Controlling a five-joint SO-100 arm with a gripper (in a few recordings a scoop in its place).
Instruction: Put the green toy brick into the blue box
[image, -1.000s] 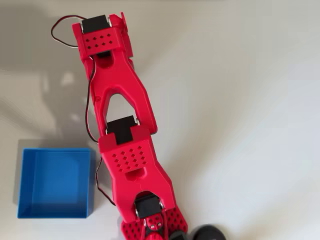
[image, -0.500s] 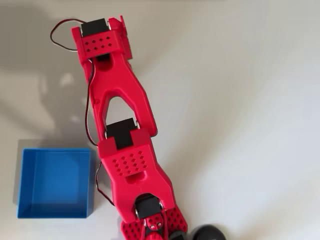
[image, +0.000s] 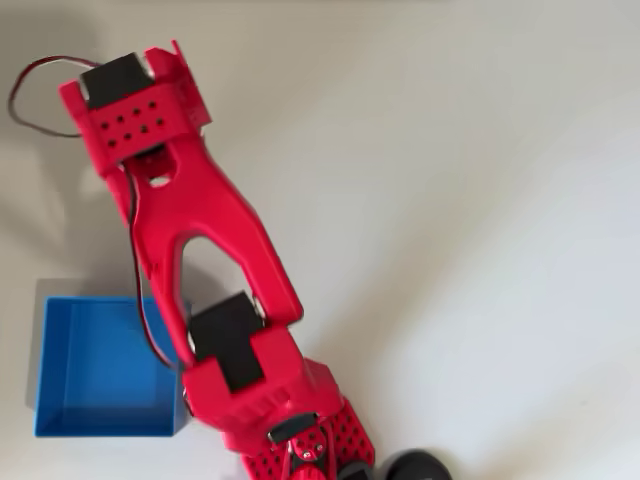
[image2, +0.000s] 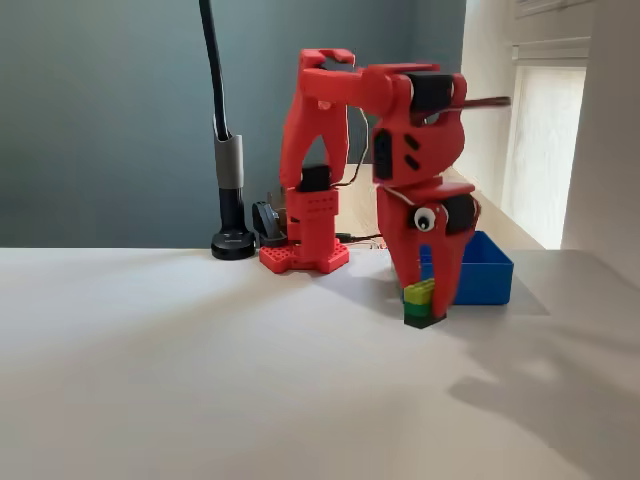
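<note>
In the fixed view my red gripper (image2: 425, 306) points straight down with its fingers closed around the green toy brick (image2: 419, 294). The brick has a lime top and darker green sides, and its underside is lifted clear of the white table. The blue box (image2: 484, 270) stands right behind the gripper, slightly to the right, and I cannot tell whether they touch. In the overhead view the blue box (image: 100, 365) lies at the lower left with its inside bare. The arm's wrist block (image: 130, 105) reaches past the box to the upper left and hides the brick beneath it.
A black lamp pole on a round base (image2: 232, 240) stands beside the arm's red base (image2: 305, 255) at the back of the table. The base also shows at the bottom edge as a dark disc (image: 415, 466). The white tabletop (image2: 200, 360) spreads wide on the left and in front.
In the overhead view the arm has swung to the left, its wrist moving from the top middle to the upper left. Its elbow now overlaps the box's right wall.
</note>
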